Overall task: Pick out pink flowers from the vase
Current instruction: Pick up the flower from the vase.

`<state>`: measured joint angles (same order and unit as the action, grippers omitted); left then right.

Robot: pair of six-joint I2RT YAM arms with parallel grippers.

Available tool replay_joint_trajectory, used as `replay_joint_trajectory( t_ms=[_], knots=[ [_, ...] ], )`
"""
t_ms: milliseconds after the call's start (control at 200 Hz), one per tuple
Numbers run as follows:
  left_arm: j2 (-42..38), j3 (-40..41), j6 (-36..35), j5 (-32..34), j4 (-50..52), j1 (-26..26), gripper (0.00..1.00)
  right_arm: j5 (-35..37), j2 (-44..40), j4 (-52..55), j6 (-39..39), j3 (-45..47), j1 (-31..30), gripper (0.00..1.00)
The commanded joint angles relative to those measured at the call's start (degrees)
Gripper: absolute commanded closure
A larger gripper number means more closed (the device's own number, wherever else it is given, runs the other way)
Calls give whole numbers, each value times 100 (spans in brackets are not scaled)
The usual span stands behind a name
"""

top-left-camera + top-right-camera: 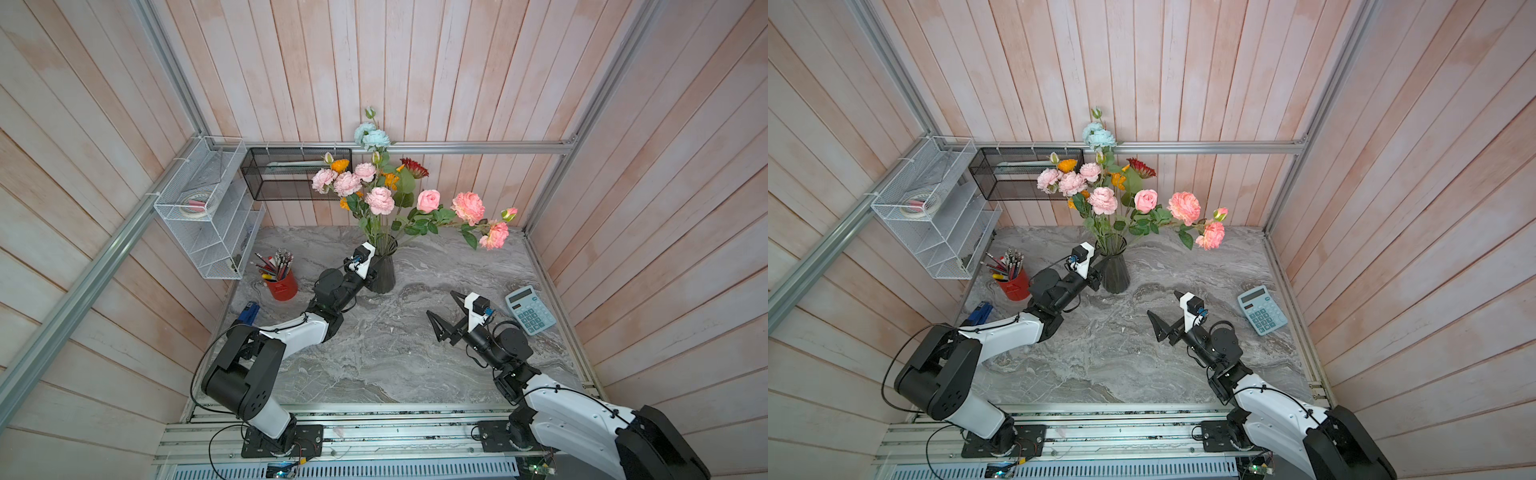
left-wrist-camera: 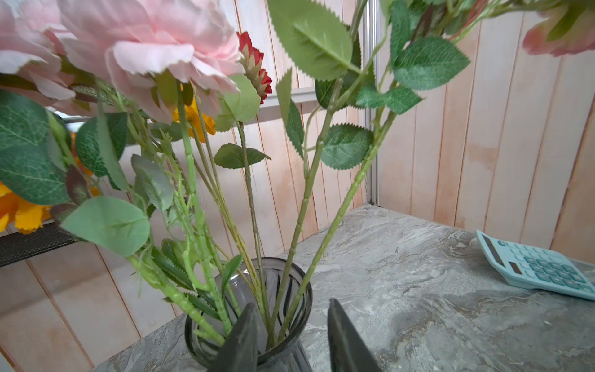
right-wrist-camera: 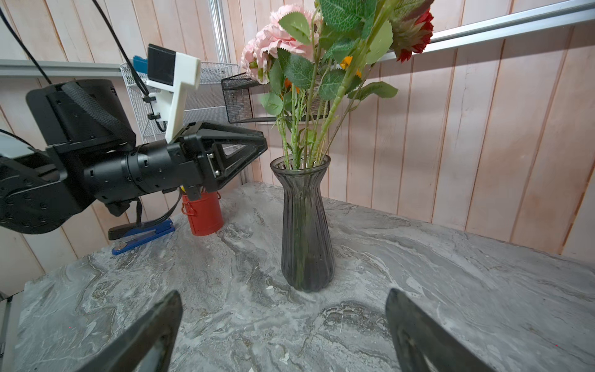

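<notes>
The left gripper (image 2: 291, 302), two black fingers on a black-and-white arm, is level with the flared rim of a dark smoky-grey ribbed glass vase (image 3: 306, 225). Its jaws are partly apart with a clear gap, clamped on nothing. In the left wrist view, the rim and two green stems show through that gap. In the right wrist view, the fingertips stop just beside the rim.

The vase stands upright near the far edge of the grey marbled tabletop (image 1: 374, 353), about midway along it. The pink flowers (image 1: 380, 200), ruffled heads on long green stems, all stand in the vase. Pale ones cluster high above the gripper, and salmon ones lean toward the far right corner. Orange and red flowers (image 1: 413, 167) and pale blue blooms (image 1: 372, 135) share the vase.

The right gripper (image 1: 440, 303) hangs over the tabletop's middle with its jaws spread wide and empty, well apart from the vase.

A red pencil cup (image 1: 282, 284) stands near the left edge. A pale blue calculator (image 1: 530, 309) lies near the right edge.
</notes>
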<state>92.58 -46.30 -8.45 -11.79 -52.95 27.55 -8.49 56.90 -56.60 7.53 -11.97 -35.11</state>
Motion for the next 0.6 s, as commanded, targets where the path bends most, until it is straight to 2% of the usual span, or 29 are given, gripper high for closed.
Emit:
replay_joint_trajectory(
  t_ms=[0,270,595],
  knots=[
    [229,-324,-126,-38,217,31,62,-59,237,-546,104,-252,-64,2],
    [554,-764,-214,-73,306,33,64,-61,537,-682,83,-352,-83,2],
    [942,-1230,-132,-172,393,49,66,-30,480,-574,51,-350,-82,2]
  ],
)
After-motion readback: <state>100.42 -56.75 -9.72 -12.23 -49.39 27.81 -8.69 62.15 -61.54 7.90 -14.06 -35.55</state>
